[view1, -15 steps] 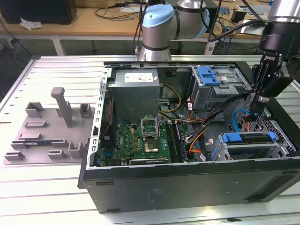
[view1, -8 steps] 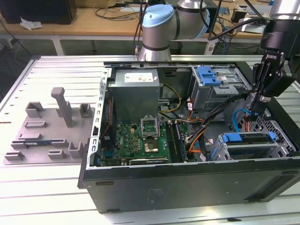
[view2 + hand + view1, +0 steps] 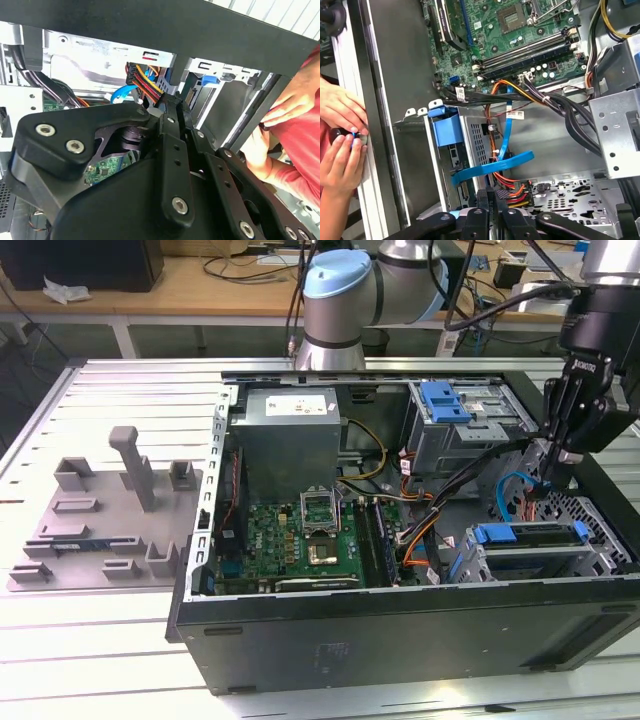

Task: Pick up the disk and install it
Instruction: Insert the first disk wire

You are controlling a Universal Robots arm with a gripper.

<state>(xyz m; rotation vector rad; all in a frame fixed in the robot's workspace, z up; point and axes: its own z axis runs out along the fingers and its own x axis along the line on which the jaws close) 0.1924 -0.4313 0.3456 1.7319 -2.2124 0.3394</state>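
- While the gripper (image 3: 547, 472) hangs low inside the open computer case (image 3: 400, 640), its jaws are nearly closed, with something small most likely held between them.
- Tip is just beside the red, yellow and black cable bundle (image 3: 512, 192). Can't tell if it is touching.
- Blue flat cable (image 3: 495, 164) loops close by, between the tip and the drive cage (image 3: 476, 142).
- Disk (image 3: 528, 548) is not in the gripper. In the exterior view it lies in its blue bracket in the bay at the case's 4 o'clock corner, with the gripper at about 12 o'clock from it.
- Step, my read: the pick looks done and the disk looks placed, so this is the tail of the install. Can't tell if it is fully seated.
- Whatever move is left calls for keeping the tip clear of the cables and square to the bay. A snag on the loop is the risk.
- Exterior view gives the layout: grey power supply (image 3: 290, 435) at 11 o'clock of the case, motherboard (image 3: 300, 530) at 8 o'clock.
- First wrist view gives the cage side, the cable routing and a person's hands (image 3: 340, 135) pinching something small at the case edge.
- Second wrist view gives the nearly closed tips from behind.
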